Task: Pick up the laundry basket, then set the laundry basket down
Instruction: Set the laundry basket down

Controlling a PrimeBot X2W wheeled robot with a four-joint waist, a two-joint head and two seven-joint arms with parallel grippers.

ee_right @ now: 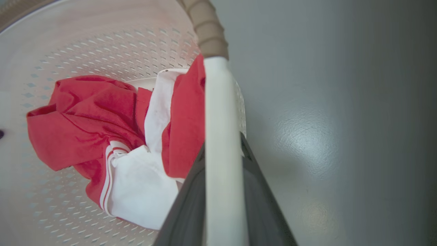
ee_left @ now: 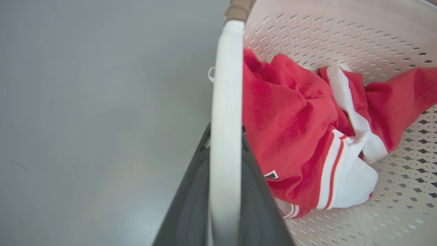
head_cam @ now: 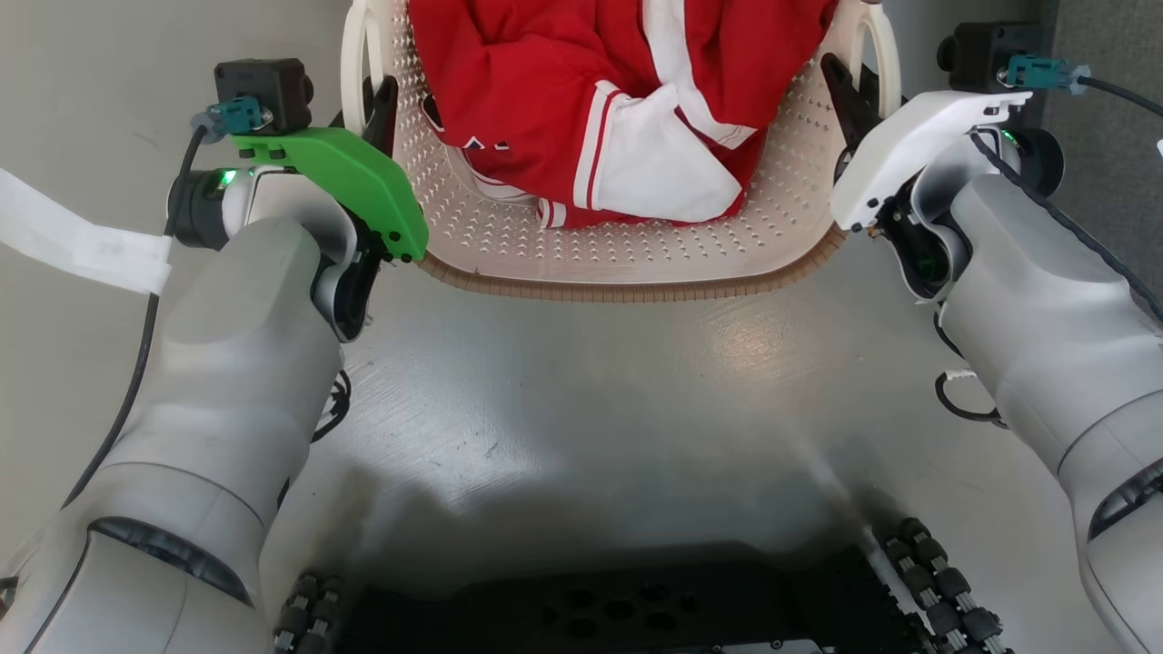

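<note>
Basket (head_cam: 627,259), with red-white garment (head_cam: 581,82) inside, is gripped at both white handles (ee_left: 225,102), the jaws of left gripper (head_cam: 380,102) and right gripper (head_cam: 849,91) each closed on one.

I note a crumpled red garment (head_cam: 545,82) with white panels and striped trim; glossy grey floor (head_cam: 591,391); white strip (head_cam: 73,241) far left.

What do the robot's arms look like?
Both arms are smooth pale-grey shells. The left arm wears a bright green wrist cover, the right arm a white cover. Each carries a small black camera block with a teal plug and black cable, and ends in dark jaws.
</note>
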